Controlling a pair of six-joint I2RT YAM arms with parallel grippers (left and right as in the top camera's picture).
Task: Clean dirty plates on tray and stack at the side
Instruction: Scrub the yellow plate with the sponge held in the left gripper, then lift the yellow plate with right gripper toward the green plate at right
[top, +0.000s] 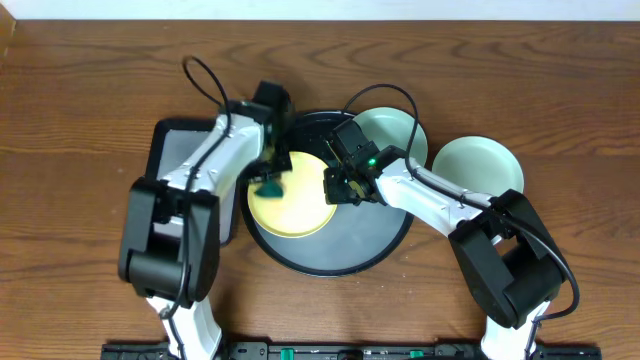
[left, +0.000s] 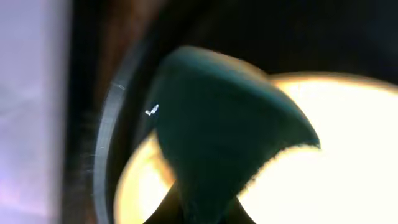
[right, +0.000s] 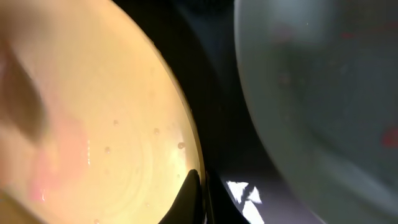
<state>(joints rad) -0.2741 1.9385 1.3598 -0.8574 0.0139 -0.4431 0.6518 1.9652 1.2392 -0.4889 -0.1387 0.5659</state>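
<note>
The pale yellow plate (top: 295, 205) lies on the left half of the round black tray (top: 350, 250). My left gripper (top: 268, 178) is shut on a dark green sponge (top: 270, 187) that rests on the plate's left part. In the left wrist view the sponge (left: 224, 137) hangs from the jaws (left: 202, 214) over the yellow plate (left: 336, 155). My right gripper (top: 335, 187) is shut on the yellow plate's right rim, as the right wrist view (right: 199, 186) shows. One mint plate (top: 395, 130) sits at the tray's far right edge. Another mint plate (top: 478, 165) lies on the table to the right.
A dark grey rectangular tray (top: 175, 150) sits left of the round tray, under my left arm. The brown wooden table (top: 80, 110) surrounds everything. In the right wrist view the mint plate (right: 323, 93) lies close to the yellow plate (right: 112, 124), with black tray (right: 211, 93) between.
</note>
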